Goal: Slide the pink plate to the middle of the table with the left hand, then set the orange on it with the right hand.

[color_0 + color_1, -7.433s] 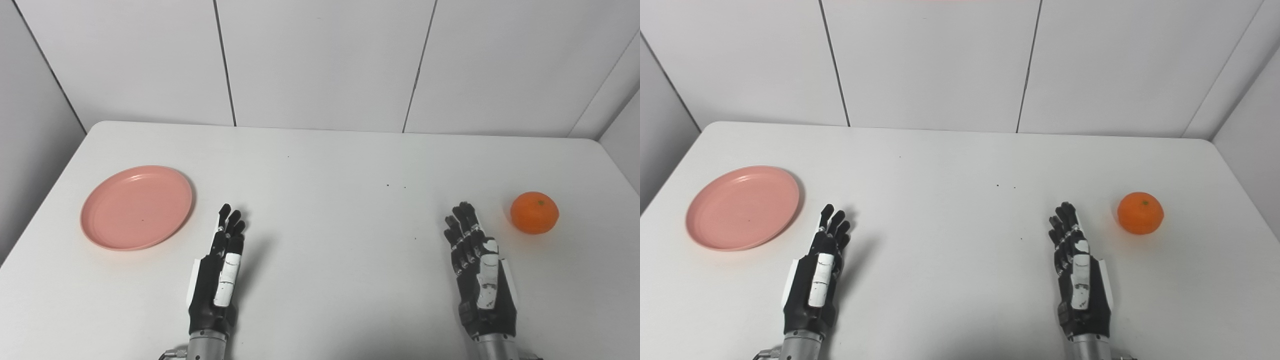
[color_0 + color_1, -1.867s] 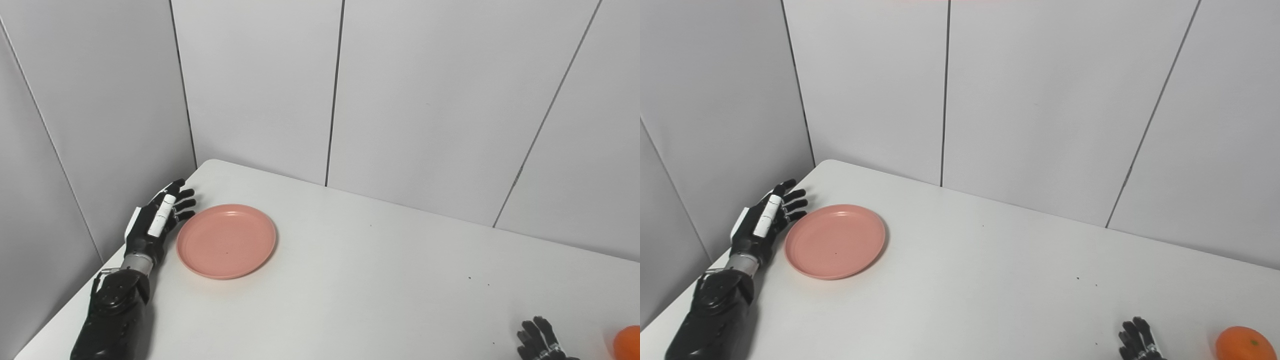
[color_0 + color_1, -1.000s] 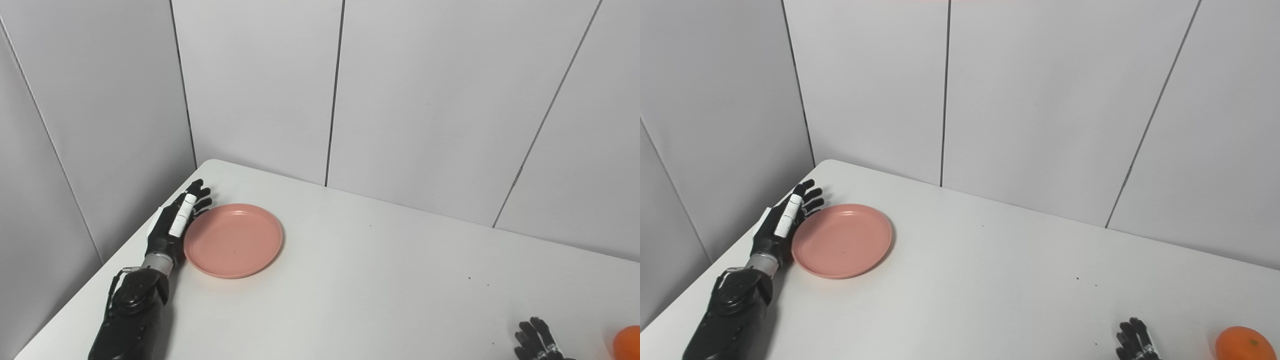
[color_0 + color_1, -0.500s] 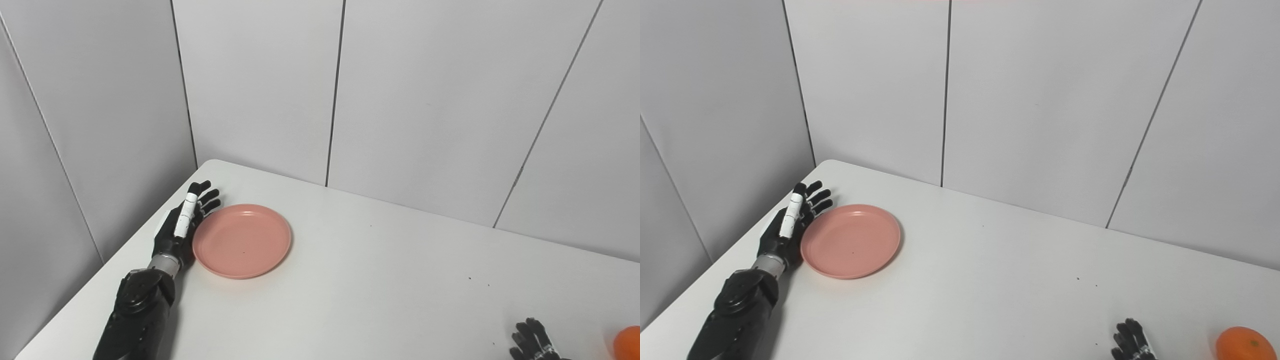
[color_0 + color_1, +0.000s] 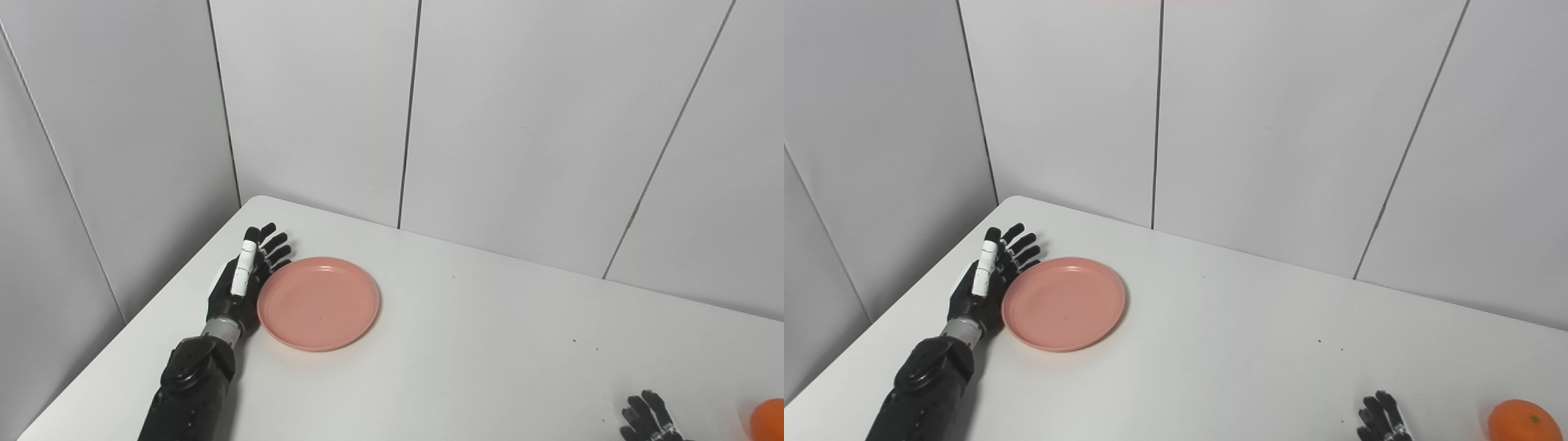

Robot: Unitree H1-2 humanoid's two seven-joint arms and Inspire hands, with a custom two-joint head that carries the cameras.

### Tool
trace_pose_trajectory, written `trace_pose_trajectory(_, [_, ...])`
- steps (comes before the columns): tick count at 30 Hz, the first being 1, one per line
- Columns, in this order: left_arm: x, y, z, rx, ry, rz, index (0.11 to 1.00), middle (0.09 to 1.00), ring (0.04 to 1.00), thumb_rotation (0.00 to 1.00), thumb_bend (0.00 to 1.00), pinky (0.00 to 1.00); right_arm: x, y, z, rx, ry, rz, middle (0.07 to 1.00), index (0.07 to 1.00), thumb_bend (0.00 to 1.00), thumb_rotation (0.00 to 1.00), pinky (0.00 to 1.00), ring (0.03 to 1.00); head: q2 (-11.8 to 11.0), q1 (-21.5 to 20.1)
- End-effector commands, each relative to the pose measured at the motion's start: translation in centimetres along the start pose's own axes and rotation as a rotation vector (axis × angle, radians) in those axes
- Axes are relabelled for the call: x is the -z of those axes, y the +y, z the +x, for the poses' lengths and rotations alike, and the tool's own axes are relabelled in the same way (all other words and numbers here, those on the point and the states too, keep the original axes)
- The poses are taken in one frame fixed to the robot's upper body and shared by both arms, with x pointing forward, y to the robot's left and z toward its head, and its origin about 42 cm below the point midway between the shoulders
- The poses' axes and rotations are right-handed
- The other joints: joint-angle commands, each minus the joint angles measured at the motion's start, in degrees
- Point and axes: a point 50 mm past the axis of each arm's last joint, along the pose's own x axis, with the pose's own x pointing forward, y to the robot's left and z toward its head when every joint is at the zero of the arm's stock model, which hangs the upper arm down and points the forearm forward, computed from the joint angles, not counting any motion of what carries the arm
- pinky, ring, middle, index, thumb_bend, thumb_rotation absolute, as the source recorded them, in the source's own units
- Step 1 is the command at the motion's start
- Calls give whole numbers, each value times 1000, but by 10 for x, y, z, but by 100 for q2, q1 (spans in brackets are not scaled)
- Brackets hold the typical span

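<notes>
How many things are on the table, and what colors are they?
Pink: 1, the plate.
Orange: 1, the orange.
Black robot hands: 2, the left hand and the right hand.
Total: 4.

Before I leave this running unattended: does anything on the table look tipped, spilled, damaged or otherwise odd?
Nothing stands out. The pink plate lies flat and empty on the table, the open left hand at its left rim. The orange sits whole near the right hand.
</notes>
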Motion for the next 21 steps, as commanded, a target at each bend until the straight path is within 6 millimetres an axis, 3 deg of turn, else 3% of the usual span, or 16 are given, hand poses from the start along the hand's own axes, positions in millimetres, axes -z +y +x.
trace_pose_trajectory(1, [2,-7,-1,7,11,-1,869,841,851,834,928,799,36,3,-29,35,160,63,920,918,825,1000,973,941,6,-3])
trace_pose_trajectory(15, [16,-33,-11,23,55,-23,864,881,861,807,976,791,35,6,-29,29,156,57,923,918,807,1000,967,943,55,-79])
trace_pose_trajectory(21, [24,-45,-16,-17,92,-16,832,850,847,810,959,765,34,8,-29,20,151,60,921,916,792,1000,978,941,89,-102])
